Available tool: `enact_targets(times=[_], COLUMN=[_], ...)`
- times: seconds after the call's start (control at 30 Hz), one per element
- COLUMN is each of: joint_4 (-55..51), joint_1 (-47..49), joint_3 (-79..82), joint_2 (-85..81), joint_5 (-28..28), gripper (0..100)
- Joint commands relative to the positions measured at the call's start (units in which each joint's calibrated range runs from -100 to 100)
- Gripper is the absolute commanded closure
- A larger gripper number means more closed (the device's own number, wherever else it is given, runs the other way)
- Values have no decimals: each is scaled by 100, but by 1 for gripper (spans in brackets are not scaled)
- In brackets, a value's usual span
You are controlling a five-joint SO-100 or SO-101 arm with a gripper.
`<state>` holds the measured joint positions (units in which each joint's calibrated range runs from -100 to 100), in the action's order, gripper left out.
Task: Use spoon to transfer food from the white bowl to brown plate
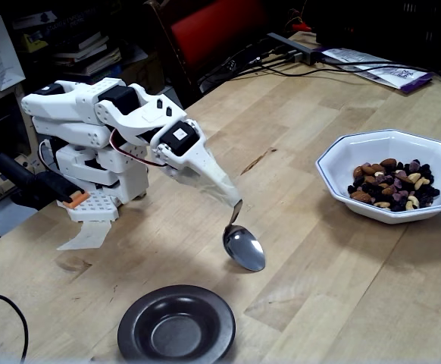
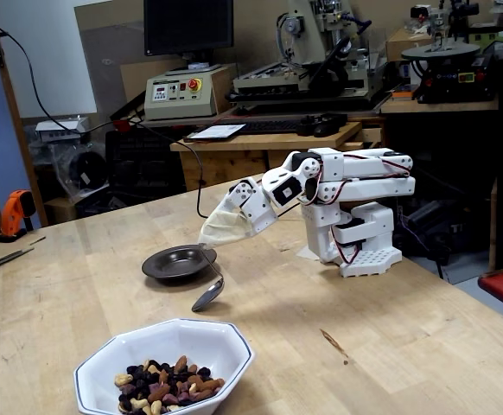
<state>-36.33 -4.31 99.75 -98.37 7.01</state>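
Observation:
My white gripper [image 1: 234, 199] is shut on the thin handle of the silver spoon [image 1: 244, 247], which hangs down with its empty oval bowl just above the wooden table. The spoon [image 2: 208, 295] also shows in the other fixed view, below the gripper [image 2: 206, 243]. The brown plate [image 1: 176, 324] sits empty near the front edge, left of and below the spoon. It shows as well in the other fixed view [image 2: 179, 262]. The white bowl [image 1: 334, 154] stands at the right and holds the food [image 1: 394, 184], a pile of almonds, pale nuts and dark fruit. The bowl [image 2: 226, 339] and food [image 2: 167, 393] are near in the other view.
The arm's white base [image 1: 99, 186] stands at the table's left. Cables and papers [image 1: 372, 68] lie at the far edge. A black cable [image 1: 1, 303] curls at the front left. Workbenches with machines [image 2: 321, 52] stand behind the table.

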Motion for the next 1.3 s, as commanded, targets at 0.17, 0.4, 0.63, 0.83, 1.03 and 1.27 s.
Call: enact_targets(times=[0.17, 0.4, 0.63, 0.83, 1.03, 1.27], joint_4=[-27, -43, -478, -1489, -2319, -2770], joint_1=[23, 23, 31, 623, 1534, 2468], joint_3=[-1134, -2877, -4400, -6054, -7674, -9072], joint_2=[-1, 385, 2267, 3465, 4270, 5168], joint_5=[-29, -29, 0, 5, -10, -24], gripper=[96, 96, 96, 96, 96, 96])
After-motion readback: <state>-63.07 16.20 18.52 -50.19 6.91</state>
